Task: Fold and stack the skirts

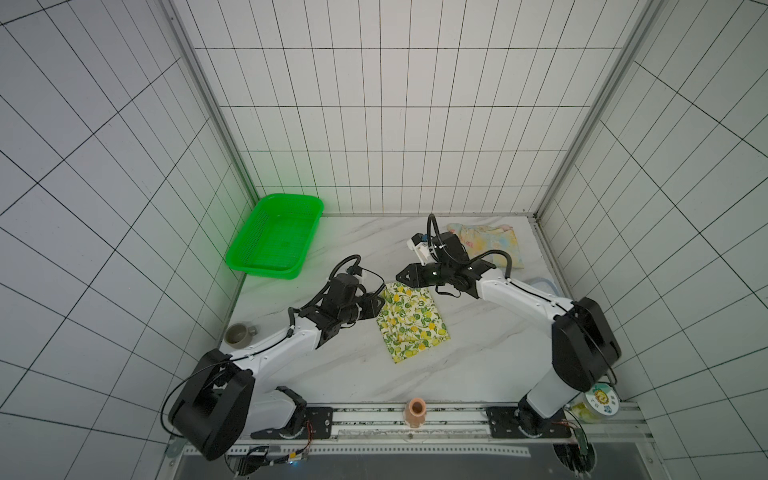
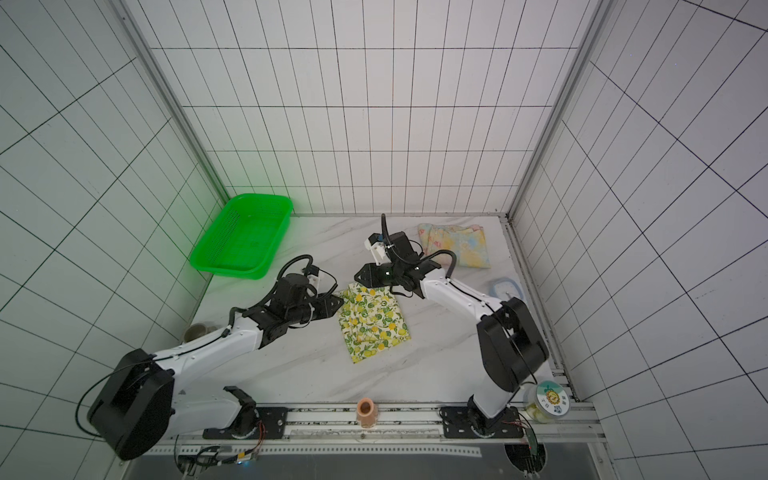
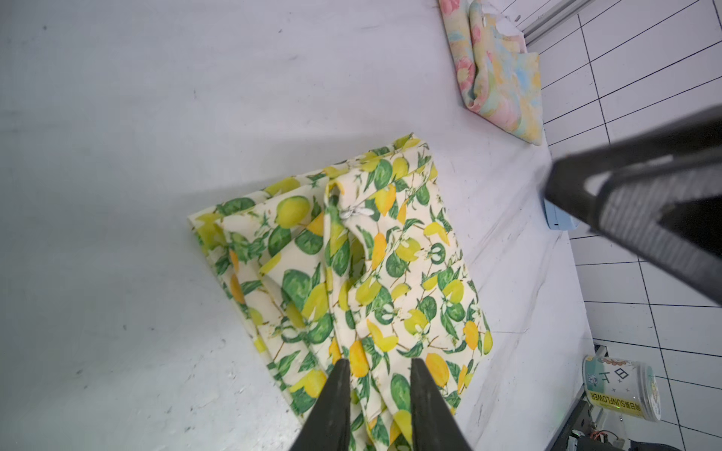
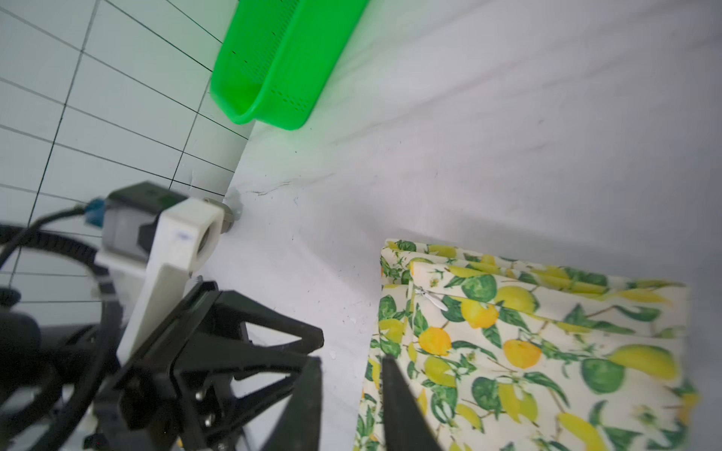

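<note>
White grid-tiled walls (image 1: 374, 124) box in a pale marbled bench (image 1: 478, 353). Count them up: two skirts, two pincers, one green basket (image 1: 289, 198) far left, one grey cup (image 1: 239, 334) near left. Folded mid-bench lies the lemon skirt (image 1: 413, 322); folded at the far right, well apart, sits the pastel skirt (image 1: 494, 243). Now the left pincer (image 1: 379, 305) is at the lemon skirt's left edge, fingers a little apart, cloth showing between them. Gripping or not, I cannot tell. Over by its far left corner the right pincer (image 1: 402, 276) hovers, fingers narrowly parted, nothing between them.
</note>
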Available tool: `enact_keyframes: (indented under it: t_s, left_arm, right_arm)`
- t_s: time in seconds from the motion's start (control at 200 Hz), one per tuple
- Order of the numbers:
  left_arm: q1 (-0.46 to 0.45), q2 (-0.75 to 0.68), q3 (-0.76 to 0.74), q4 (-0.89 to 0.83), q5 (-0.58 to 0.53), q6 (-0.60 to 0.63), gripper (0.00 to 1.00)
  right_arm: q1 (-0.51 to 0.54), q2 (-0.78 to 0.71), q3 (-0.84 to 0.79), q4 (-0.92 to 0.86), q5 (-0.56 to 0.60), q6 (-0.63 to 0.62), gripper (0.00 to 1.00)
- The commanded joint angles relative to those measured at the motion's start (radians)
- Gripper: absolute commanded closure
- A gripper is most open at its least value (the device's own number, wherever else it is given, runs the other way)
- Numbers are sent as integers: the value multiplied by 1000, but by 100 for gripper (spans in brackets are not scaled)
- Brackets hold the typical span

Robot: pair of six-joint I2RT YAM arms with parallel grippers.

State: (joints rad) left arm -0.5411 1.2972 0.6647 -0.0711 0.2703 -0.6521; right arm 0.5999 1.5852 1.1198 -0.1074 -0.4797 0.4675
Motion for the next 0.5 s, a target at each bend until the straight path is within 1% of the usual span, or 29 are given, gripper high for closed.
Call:
enact_keyframes:
  t_s: [0.0, 0.06, 0.14, 0.2, 0.27, 0.385, 0.495]
  left_arm:
    - [-36, 61, 62, 53, 10, 11, 72]
    - [-66, 104, 92, 70, 9, 11, 72]
    - [-100, 164, 129, 94, 7, 9, 72]
    - [-109, 208, 140, 125, 7, -8, 73]
    - [-105, 254, 142, 169, 18, -28, 73]
    - [-88, 330, 156, 181, -3, -26, 73]
    - [-44, 399, 157, 194, 10, -59, 75]
  right_arm:
    - [-9, -57, -178, 61, 19, 38, 92]
    - [-9, -81, -244, 75, 18, 54, 100]
    - [-7, -103, -319, 107, 13, 72, 100]
    - [-8, -122, -378, 136, 19, 83, 100]
    - [-6, -132, -428, 161, 29, 90, 100]
    - [8, -118, -493, 197, 42, 91, 100]
    - [31, -89, -533, 201, 78, 88, 100]
